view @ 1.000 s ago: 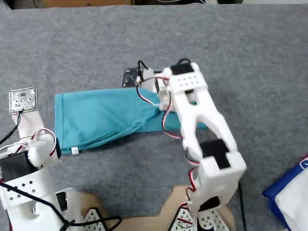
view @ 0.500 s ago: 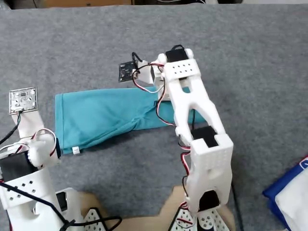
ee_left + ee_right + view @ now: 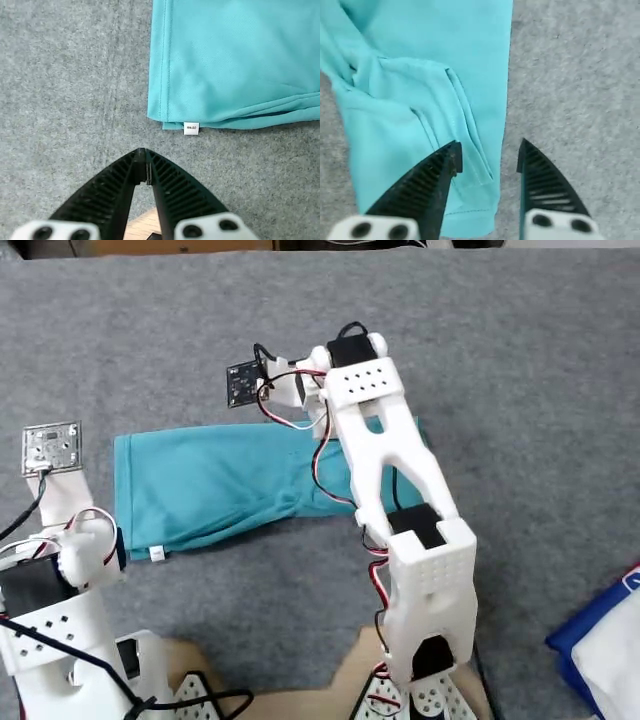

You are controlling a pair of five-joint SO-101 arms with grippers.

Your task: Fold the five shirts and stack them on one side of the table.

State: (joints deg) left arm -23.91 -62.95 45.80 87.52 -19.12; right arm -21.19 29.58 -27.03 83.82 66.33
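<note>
Teal cloth shirt [image 3: 220, 480], folded to a long strip, lies centre-left in high view on grey felt table [image 3: 520, 390]. Right gripper [image 3: 489, 150]: jaws wide apart, empty, straddling shirt's edge. Left gripper [image 3: 144, 155]: jaws closed on nothing, nr shirt's tagged corner, lower left.

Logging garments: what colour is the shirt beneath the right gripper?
The shirt is plain teal, clearest in the left wrist view.

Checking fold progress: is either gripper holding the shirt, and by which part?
Nothing is held. The right gripper is open over the edge of the teal shirt; the left gripper is shut, empty.
</note>
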